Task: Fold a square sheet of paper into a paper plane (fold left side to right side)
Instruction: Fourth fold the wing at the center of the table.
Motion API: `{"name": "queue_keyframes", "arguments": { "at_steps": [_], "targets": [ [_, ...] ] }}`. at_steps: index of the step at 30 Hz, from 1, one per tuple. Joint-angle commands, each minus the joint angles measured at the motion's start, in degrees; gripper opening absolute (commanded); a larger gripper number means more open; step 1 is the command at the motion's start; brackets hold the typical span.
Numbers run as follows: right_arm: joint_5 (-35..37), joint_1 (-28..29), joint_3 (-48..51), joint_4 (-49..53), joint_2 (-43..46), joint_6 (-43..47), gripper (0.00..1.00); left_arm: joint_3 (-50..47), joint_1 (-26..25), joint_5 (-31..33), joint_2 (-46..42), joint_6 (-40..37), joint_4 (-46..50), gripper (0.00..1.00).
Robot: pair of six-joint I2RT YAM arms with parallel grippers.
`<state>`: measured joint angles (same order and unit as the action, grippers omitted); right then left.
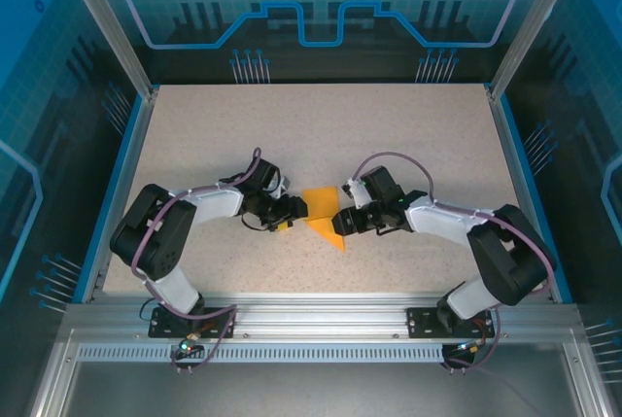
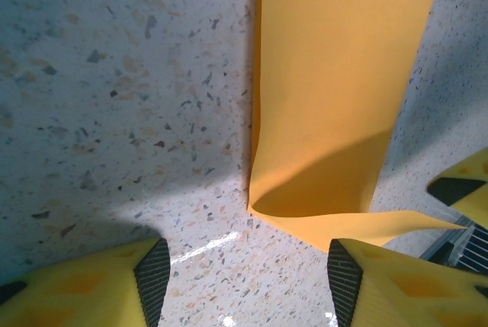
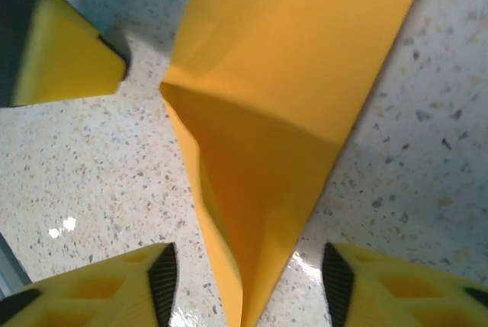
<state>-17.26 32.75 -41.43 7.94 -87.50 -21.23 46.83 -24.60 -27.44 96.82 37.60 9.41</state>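
top external view: orange sheet of paper, folded into a pointed shape, is lying mid-worktop with its near flap standing up, between the two tools. left tool is sitting just beside its left edge; right tool is sitting at its right edge. left wrist view: left tool's fingers are standing spread, pinching nothing, with the paper's curled near corner just ahead. right wrist view: right tool is standing spread, the paper's narrow tip lying between its pads, touching neither.
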Motion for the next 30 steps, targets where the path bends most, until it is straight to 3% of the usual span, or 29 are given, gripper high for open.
{"name": "queue_keyframes", "arguments": {
  "at_steps": [1,8,24,30],
  "targets": [
    [-1.5,0.5,-1.8,-1.7,-2.6,-0.7,0.46,1.4,-1.6,-1.5,1.8,0.3,-0.6,0.61],
    [-0.8,0.3,-2.0,-3.0,-3.1,-1.6,0.01,1.9,-1.9,-1.7,1.7,0.1,0.1,0.61],
    [-0.5,-1.4,1.1,-1.8,0.0,-2.6,0.0,4.4,-3.7,-2.4,3.4,0.6,-0.3,0.6],
    [-0.5,-1.4,1.9,-2.1,-0.4,-2.7,0.0,5.6,-4.1,-2.5,4.3,1.1,-0.9,0.55]
  ]
}}
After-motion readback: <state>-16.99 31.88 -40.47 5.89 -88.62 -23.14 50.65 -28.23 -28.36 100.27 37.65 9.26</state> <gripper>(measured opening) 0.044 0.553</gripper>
